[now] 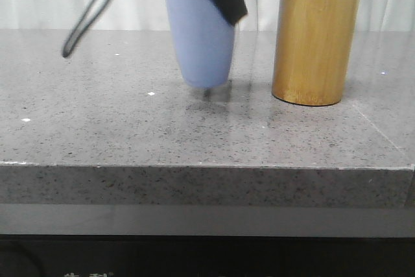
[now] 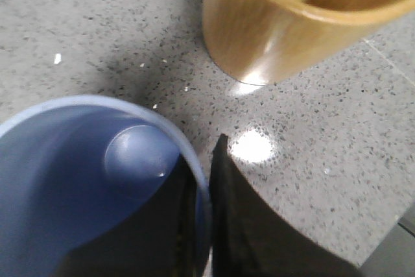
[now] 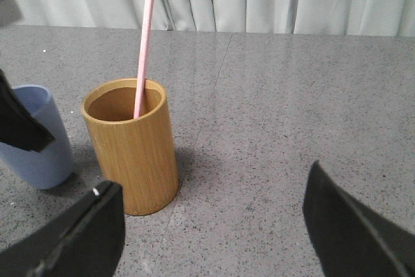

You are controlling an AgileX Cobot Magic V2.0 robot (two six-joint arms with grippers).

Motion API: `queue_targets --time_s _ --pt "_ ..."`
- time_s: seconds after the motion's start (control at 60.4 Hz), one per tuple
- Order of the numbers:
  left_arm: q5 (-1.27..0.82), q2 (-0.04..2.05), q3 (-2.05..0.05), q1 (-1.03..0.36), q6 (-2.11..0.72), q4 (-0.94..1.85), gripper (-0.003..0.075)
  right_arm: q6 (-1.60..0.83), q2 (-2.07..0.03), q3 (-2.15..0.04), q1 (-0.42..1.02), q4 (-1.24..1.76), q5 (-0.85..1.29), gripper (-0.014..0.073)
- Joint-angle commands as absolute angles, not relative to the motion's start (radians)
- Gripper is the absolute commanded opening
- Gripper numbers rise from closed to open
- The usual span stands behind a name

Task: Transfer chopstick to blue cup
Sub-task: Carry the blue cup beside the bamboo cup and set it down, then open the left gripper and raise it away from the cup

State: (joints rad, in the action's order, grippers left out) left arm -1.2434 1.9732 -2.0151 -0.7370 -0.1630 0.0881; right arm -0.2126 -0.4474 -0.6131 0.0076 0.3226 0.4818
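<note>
1. The left hand (image 2: 202,225) is clamping the rim of the blue cup (image 1: 200,37) at upper centre of the front view, one finger inside the wall and one outside, pressed together on it. The cup appears to be tilting a little with its base just off the desk, likely being steadied or repositioned for the transfer.

2. In the left wrist view the cup's empty interior is filling the lower left, its wall pinched between the dark fingers (image 2: 253,238) at bottom centre. Nothing is sitting inside it.

3. The chopstick (image 3: 142,50) is standing in the bamboo holder (image 3: 133,147), left of centre in the right wrist view. It is leaning against the inner wall with its upper length rising well clear of the rim, leaving free length to be gripped.

4. The right hand (image 3: 214,225) is spread wide across the bottom of its own view, its fingers (image 3: 84,231) holding nothing. The chopstick is sitting up and to the left of the gap, apart from both fingers; how close is hard to judge from this angle.

5. Holder and cup are near each other at the grey speckled desk (image 1: 130,134), so the carry looks short. The task is judged as barely begun.
</note>
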Motion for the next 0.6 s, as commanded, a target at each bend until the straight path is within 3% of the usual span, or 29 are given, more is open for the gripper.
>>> queue_targets --time_s 0.0,0.182,0.265,0.298,0.481,0.58 --pt "-1.257 1.949 -2.080 -0.744 -0.136 0.110 -0.0018 -0.213 -0.461 -0.650 0.005 0.332 0.407 0.0581" --pt "-1.268 1.960 -2.088 -0.744 -0.131 0.115 -0.0016 -0.213 -0.461 -0.650 0.005 0.332 0.407 0.0581" --pt "-1.268 1.960 -2.093 -0.744 -0.131 0.115 0.0026 -0.213 -0.461 -0.650 0.005 0.332 0.407 0.0581" --pt "-1.268 1.960 -2.095 -0.744 -0.131 0.115 0.0056 -0.213 -0.461 -0.650 0.005 0.332 0.407 0.0581" --pt "-1.268 1.957 -2.117 -0.744 -0.129 0.115 0.0373 -0.213 -0.460 -0.650 0.005 0.332 0.408 0.0581" --pt "-1.268 1.943 -2.131 -0.744 -0.116 0.116 0.0465 -0.213 -0.460 -0.650 0.005 0.332 0.410 0.0581"
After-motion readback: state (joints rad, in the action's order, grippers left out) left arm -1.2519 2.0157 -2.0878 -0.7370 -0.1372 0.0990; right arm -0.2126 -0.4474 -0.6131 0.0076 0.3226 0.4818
